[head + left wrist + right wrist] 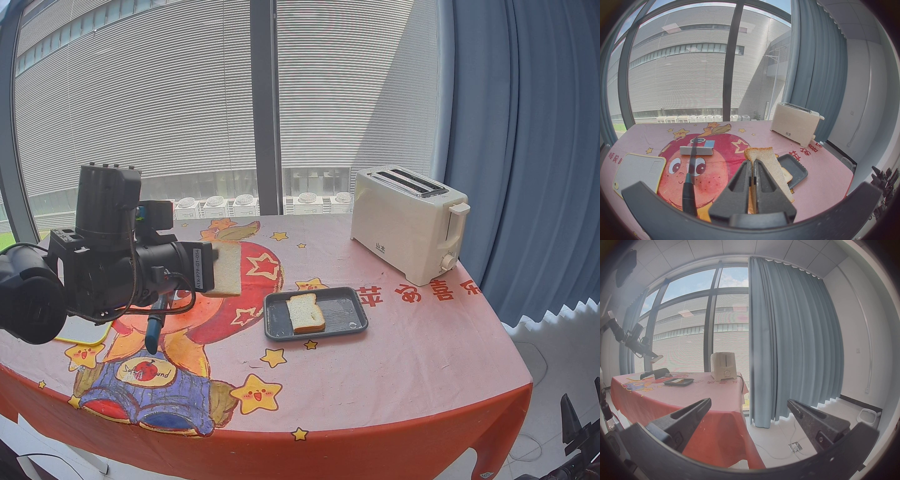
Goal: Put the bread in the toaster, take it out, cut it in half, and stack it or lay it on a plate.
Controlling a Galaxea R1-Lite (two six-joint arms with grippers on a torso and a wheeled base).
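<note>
My left gripper (211, 269) hangs above the table's left half, shut on a slice of bread (229, 269) held upright on edge; from its own wrist camera the fingers (742, 179) clamp the slice (765, 159) from both sides. A second slice (305, 313) lies flat in the dark tray (353, 302) at the table's middle. The cream toaster (406, 219) stands at the back right with both slots showing nothing inside. My right gripper (749, 404) is open and holds nothing, low and off the table's right side.
A blue-handled knife (690, 178) lies on the tablecloth below the left arm, its blade toward a white block (697, 149). A pale cutting board (637, 168) sits at the far left. Blue curtains (525, 156) hang close behind the toaster.
</note>
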